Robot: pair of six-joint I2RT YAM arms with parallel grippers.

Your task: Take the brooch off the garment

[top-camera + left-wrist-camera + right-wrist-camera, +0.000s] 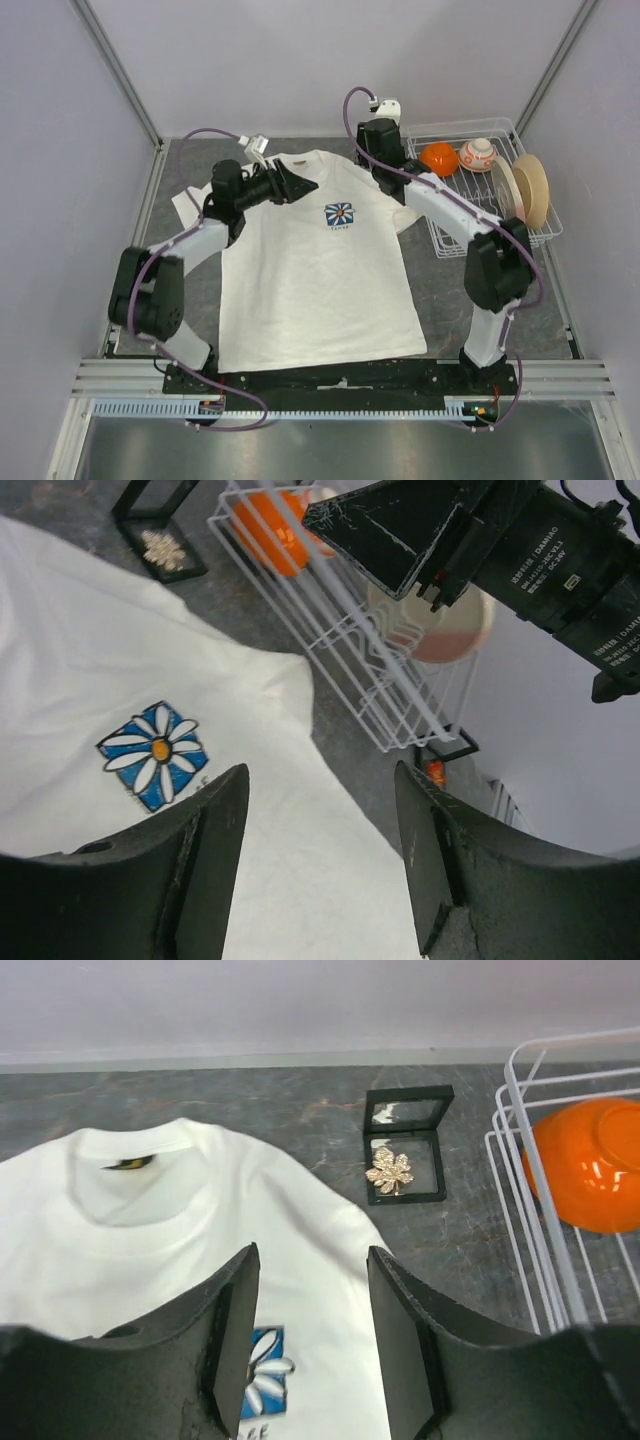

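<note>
Well, we see the brooch (390,1170), a small gold leaf, likely light and stiff, lying in an open box (408,1112) just beside the shirt (150,1250), not on it. We'd nip its edges. The left pincer (320,775) and right pincer (312,1255) gape, empty. Its pin is hidden.

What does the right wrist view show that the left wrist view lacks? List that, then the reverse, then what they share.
Only right wrist: the tan neck label at the collar. Only left wrist: the right arm seen from outside, and a pale dish in the wire rack. Both: the T-shirt, its flower print, the brooch lying in its open black box, off the shirt, and the orange bowl.
</note>
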